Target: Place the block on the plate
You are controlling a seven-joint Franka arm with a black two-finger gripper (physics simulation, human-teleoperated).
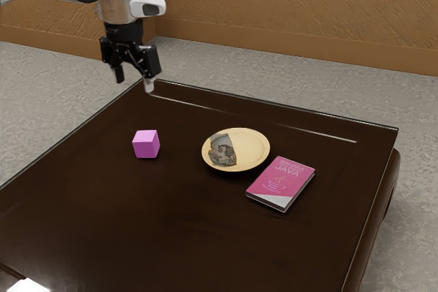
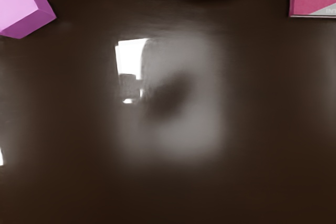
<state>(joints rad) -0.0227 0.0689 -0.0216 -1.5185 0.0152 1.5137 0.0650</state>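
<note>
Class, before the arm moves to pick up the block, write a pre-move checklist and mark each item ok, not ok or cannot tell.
1. Gripper open and empty: ok, its fingers stand apart with nothing between them.
2. Gripper lined up over the block: not ok, it hangs off to one side, above the table.
3. Block standing free: ok, it sits flat on the table, touching neither plate nor book.
4. Plate ready to receive: not ok, something lies on it; the dark patch looks like a folded banknote.
5. Book off the plate: ok, it lies beside it.
6. Grip will hold without slipping: cannot tell, the block's surface friction isn't visible.
</note>
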